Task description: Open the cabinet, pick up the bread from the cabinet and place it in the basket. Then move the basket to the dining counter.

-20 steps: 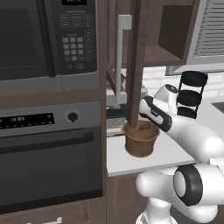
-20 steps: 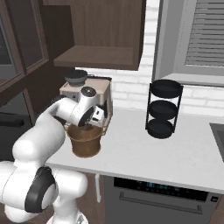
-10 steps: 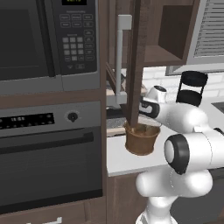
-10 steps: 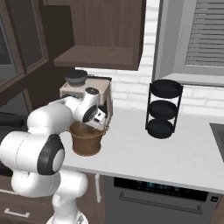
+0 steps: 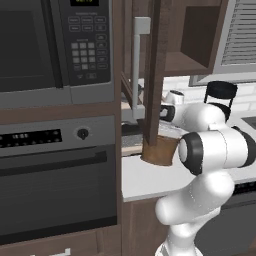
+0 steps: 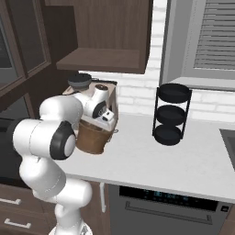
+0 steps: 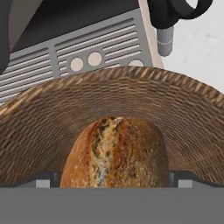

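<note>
Dark finger tips of the gripper (image 7: 113, 183) sit spread wide at the bottom corners of the hand view, one each side of the bread (image 7: 114, 153), pads against the crust, so bread gripped. Bread, golden-brown w/ a split top, lies inside the basket (image 7: 52, 118), woven wall curving round behind it. In the right base view the gripper (image 6: 107, 117) hangs just over the basket (image 6: 93, 137) rim. Basket (image 5: 160, 150) is tilted & lifted off the white counter (image 6: 183, 160), just in front of a coffee machine (image 6: 103, 92). Cabinet (image 5: 165, 40) door (image 5: 155, 70) is swung open, edge-on above the basket. Black tiered rack (image 6: 171, 114) stands well apart to the right.
</note>
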